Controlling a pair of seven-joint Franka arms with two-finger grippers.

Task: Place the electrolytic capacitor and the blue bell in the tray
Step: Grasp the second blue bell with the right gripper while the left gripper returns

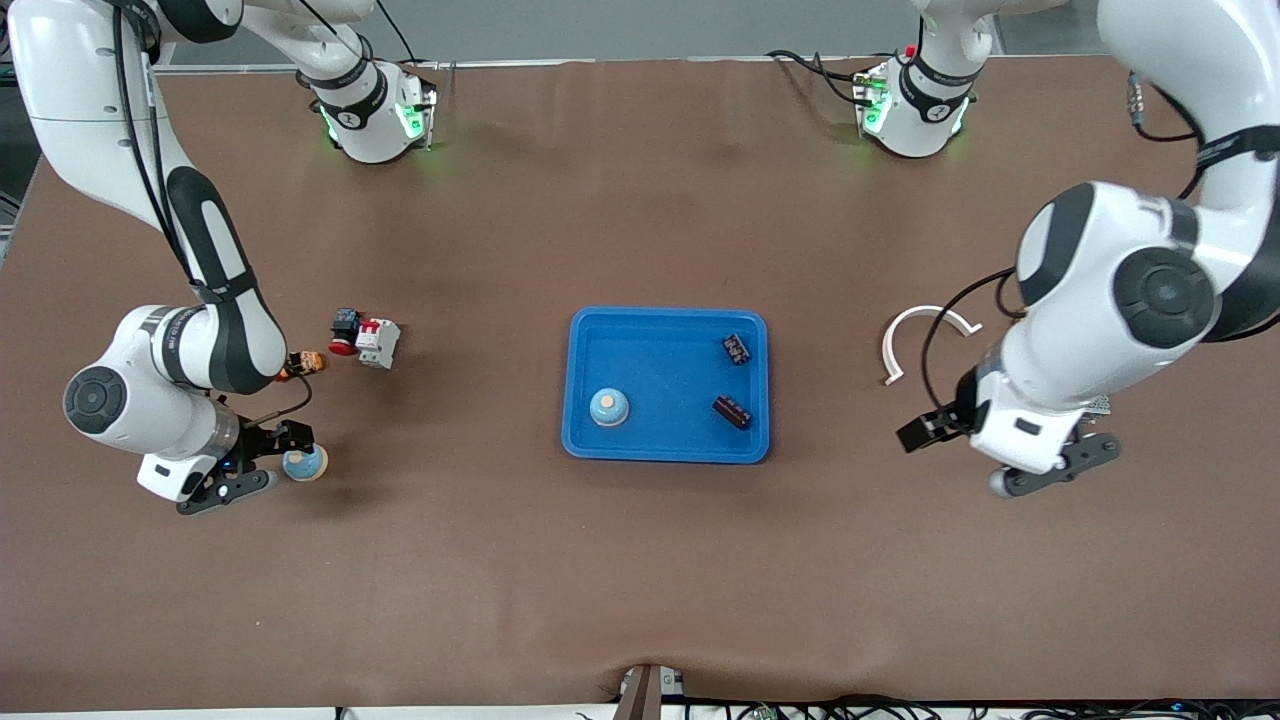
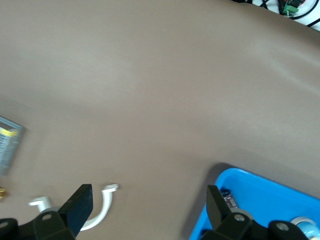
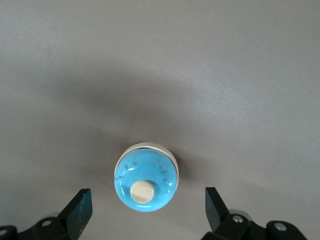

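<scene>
Landmark: the shallow bright blue plastic tray with rounded corners and a raised rim lay mid-table.
Tray contents: a small blue dome-shaped bell with a pale button sat in the tray's corner nearest the front camera toward the right arm's end; two dark cylindrical electrolytic capacitors lay along the tray's side toward the left arm's end.
Loose bell: a second blue dome bell with a cream button stood on the brown table well apart from the tray, toward the right arm's end.
Right gripper: spread wide, holding nothing, hovering over that loose bell, which sat between the two fingers without touching either (a round dome, so no long axis to line up with).
Left gripper: also wide open and empty, moving over bare table at the tray's left-arm side, near a white plastic C-shaped clip.
Nearer arm: the right, by far.
Judgement: a straight descent looked enough for the grasp.
</scene>
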